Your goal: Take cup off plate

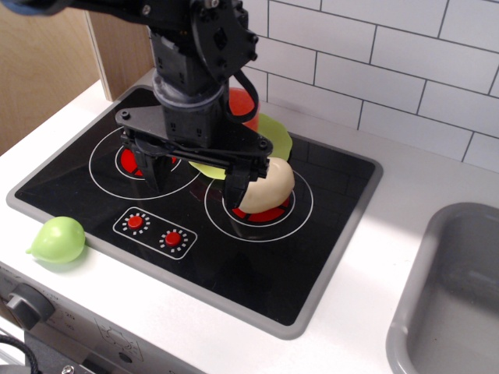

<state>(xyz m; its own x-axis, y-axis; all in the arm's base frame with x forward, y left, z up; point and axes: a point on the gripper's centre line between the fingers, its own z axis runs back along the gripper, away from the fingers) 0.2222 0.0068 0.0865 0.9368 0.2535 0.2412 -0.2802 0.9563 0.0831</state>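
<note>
Red-orange plastic shows behind the arm: the cup [242, 105] is only partly visible, its left side hidden by the black wrist. It appears to sit on the lime-green plate [277, 134], at the plate's far edge, though the contact itself is hidden. What the cup holds, if anything, cannot be told.

Single view, from above and in front. The fingers [195, 175] hang spread wide apart, tips pointing down, gripping nothing. The left finger [150, 170] is over the left burner ring; the right finger [236, 185] is just in front of the beige potato toy [267, 185], overlapping it in the picture. Whether it touches the toy cannot be told. The plate lies behind and between the fingers, its near edge showing below the finger bar. The cup is behind the fingers and well above their tips in the picture.

The black stovetop [312, 265] is bare in front of the fingers. The red knobs [154, 229] are in front of the left finger. A pale-green pear toy [57, 239] rests on the white table [390, 202] at the stovetop's front-left corner, well apart from the fingers. The grey sink [456, 296] lies far right. The tiled wall [390, 70] stands close behind the cup.
</note>
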